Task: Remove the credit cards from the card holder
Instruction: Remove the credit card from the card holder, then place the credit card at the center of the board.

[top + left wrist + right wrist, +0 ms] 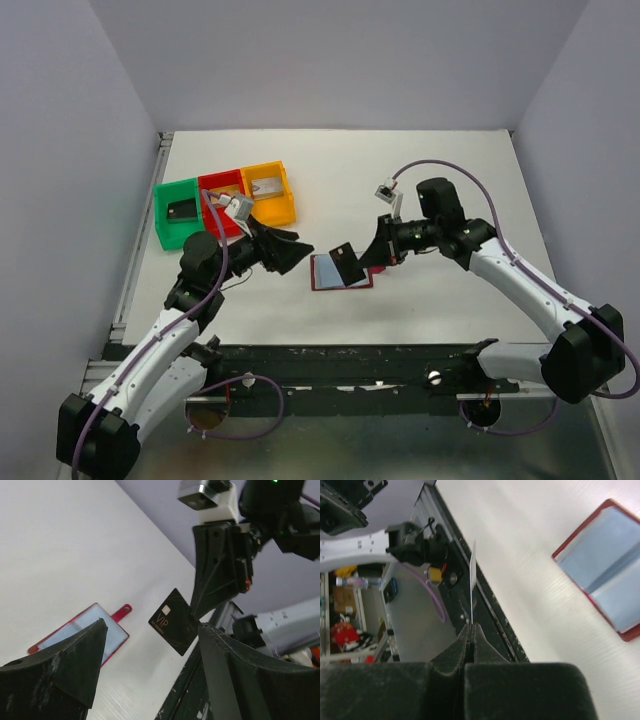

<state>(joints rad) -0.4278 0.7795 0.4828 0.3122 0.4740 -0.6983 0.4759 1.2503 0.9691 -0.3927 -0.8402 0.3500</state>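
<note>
The maroon card holder (340, 273) lies open on the table, light blue pockets up; it also shows in the left wrist view (80, 632) and the right wrist view (609, 566). My right gripper (372, 255) is shut on a black card (348, 260) marked VIP and holds it above the holder's right part. That card (172, 628) hangs from the right gripper in the left wrist view and is edge-on (472, 580) in the right wrist view. My left gripper (297, 252) is open and empty, just left of the holder, facing the card.
Green (178, 215), red (222, 200) and yellow (270, 192) trays stand side by side at the back left, with a dark card in the green and a silver-grey one in the yellow. The table's black front rail (350, 355) runs along the near edge.
</note>
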